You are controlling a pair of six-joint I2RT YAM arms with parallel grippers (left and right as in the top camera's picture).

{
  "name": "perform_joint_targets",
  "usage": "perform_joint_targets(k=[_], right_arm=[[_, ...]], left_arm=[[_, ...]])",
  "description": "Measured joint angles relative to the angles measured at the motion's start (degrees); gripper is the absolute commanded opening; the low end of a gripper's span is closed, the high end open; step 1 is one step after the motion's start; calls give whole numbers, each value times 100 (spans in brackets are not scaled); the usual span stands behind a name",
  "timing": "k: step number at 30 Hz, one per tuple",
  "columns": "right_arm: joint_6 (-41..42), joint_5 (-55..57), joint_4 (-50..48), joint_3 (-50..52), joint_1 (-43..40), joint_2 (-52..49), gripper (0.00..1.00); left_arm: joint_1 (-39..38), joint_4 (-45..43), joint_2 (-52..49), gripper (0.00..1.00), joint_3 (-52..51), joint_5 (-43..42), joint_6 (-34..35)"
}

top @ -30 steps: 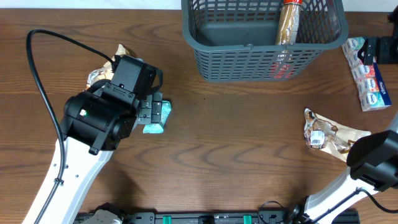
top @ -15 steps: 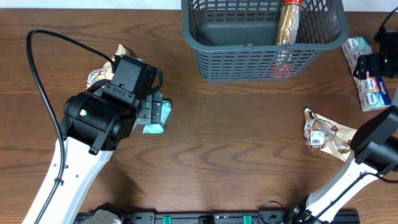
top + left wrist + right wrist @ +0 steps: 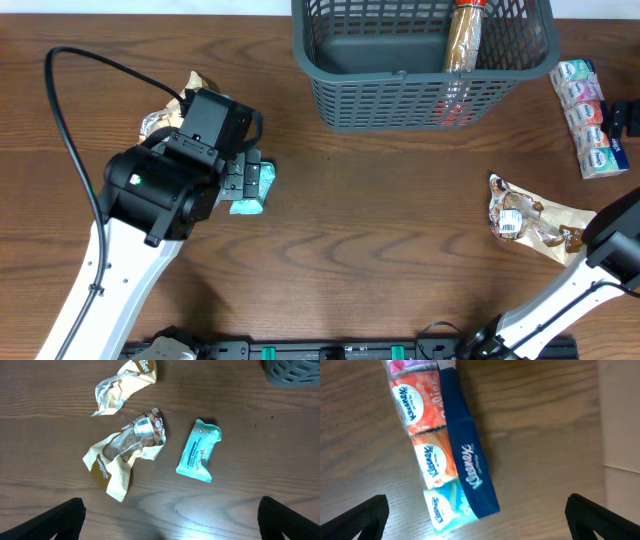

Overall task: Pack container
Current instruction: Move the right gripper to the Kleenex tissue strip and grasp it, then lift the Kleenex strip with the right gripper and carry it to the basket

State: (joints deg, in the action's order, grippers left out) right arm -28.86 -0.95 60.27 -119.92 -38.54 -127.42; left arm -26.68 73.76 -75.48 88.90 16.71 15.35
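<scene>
The container [image 3: 400, 95], a dark grey slotted basket, stands at the table's back centre with a long brown packet [image 3: 465, 35] leaning inside it. My left gripper [image 3: 170, 525] hangs open above the wood, just short of a teal snack packet [image 3: 199, 451] and a crumpled cream-brown wrapper [image 3: 122, 455]; nothing is between its fingers. My right gripper [image 3: 475, 520] is open over the lower end of a Kleenex tissue multipack [image 3: 440, 455], which lies flat on the table at the far right [image 3: 585, 115]. Overhead, this gripper shows only as a dark piece at the frame's right edge.
A second crumpled wrapper [image 3: 125, 387] lies beyond the first on the left. Another torn wrapper [image 3: 525, 220] rests at the right, nearer the front edge. A black cable [image 3: 70, 130] loops over the left side. The basket's corner [image 3: 295, 372] shows at the left wrist view's top right.
The right gripper has shifted down and outward along the tissue pack, toward the frame's right edge. The left arm and all packets have stayed where they were.
</scene>
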Motion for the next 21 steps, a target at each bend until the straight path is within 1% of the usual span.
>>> perform_joint_targets(k=[9,21], right_arm=[[-2,-199,-286,2,131,-660,99],[0,-295,-293,0,140,-767,99]], left_arm=[[0,0,-223,99,0,0,0],[0,0,-549,99,-2,0,0]])
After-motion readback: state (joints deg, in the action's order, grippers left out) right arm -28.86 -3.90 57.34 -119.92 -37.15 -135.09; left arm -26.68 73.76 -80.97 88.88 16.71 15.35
